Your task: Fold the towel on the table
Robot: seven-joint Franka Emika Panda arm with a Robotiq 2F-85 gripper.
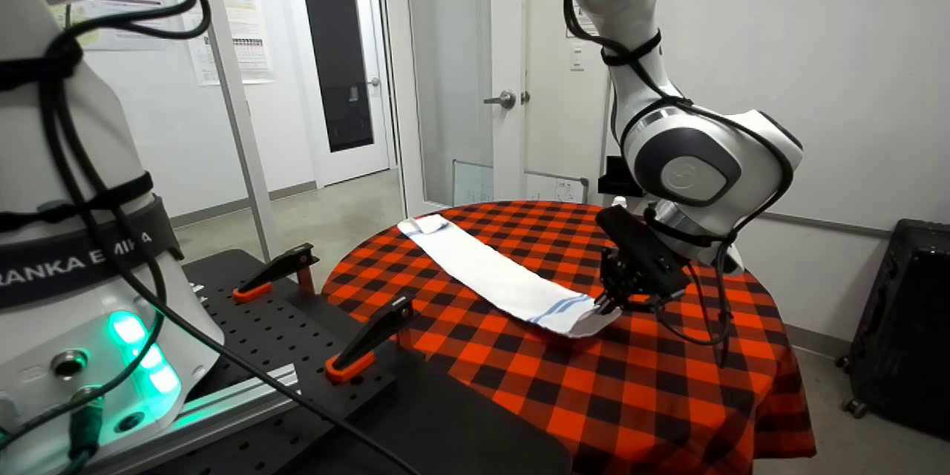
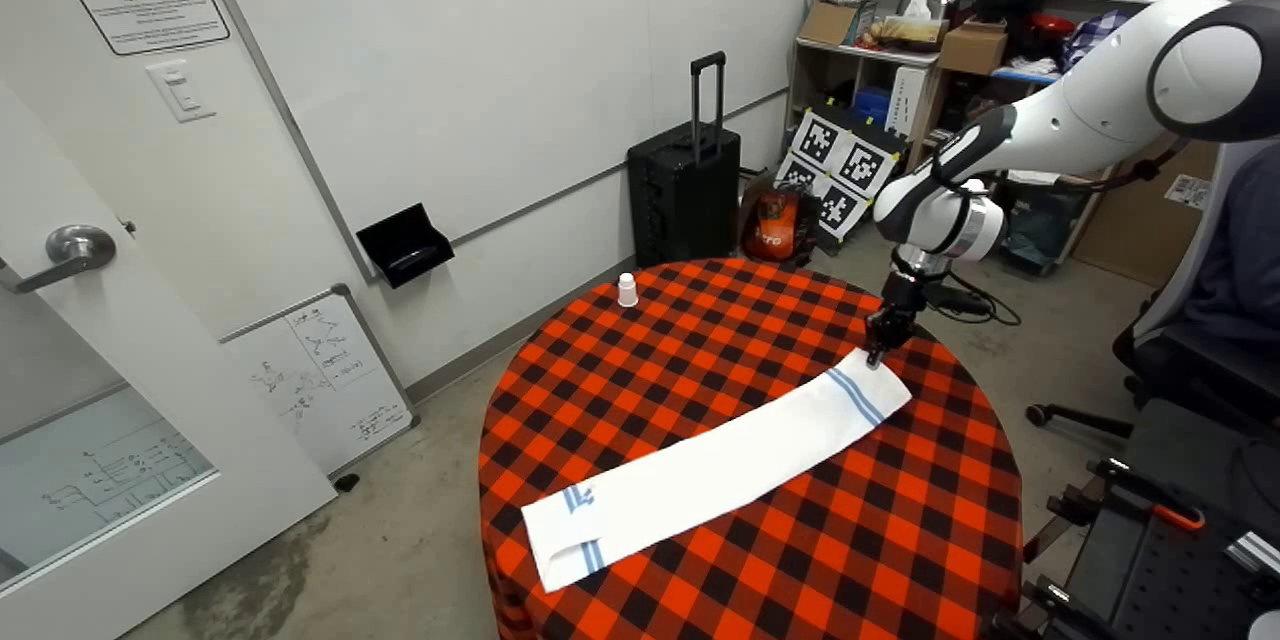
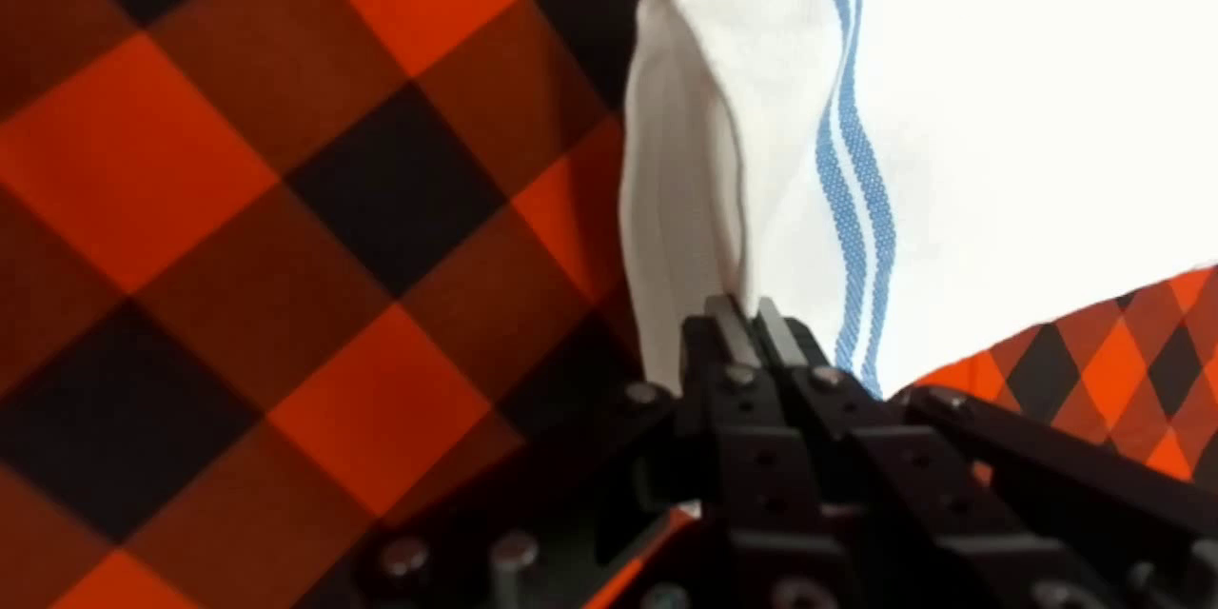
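The white towel (image 1: 497,276) lies as a long narrow strip across the round table (image 1: 549,401) with its red-and-black checkered cloth. The towel shows whole in an exterior view (image 2: 715,470), with blue stripes near both ends; its far end from the arm has a small folded-over flap. My gripper (image 1: 607,307) is at the towel's end nearest the arm, beside the stripes. In the wrist view the gripper's fingertips (image 3: 747,304) are closed on the upper layer's edge of the towel (image 3: 1009,133). That edge is slightly raised, with another layer showing beneath it.
A small white bottle (image 2: 627,290) stands near the table's edge. A black workbench (image 1: 297,341) with orange-handled clamps (image 1: 371,338) adjoins the table. A black suitcase (image 2: 685,190) and a whiteboard (image 2: 320,380) stand beyond the table.
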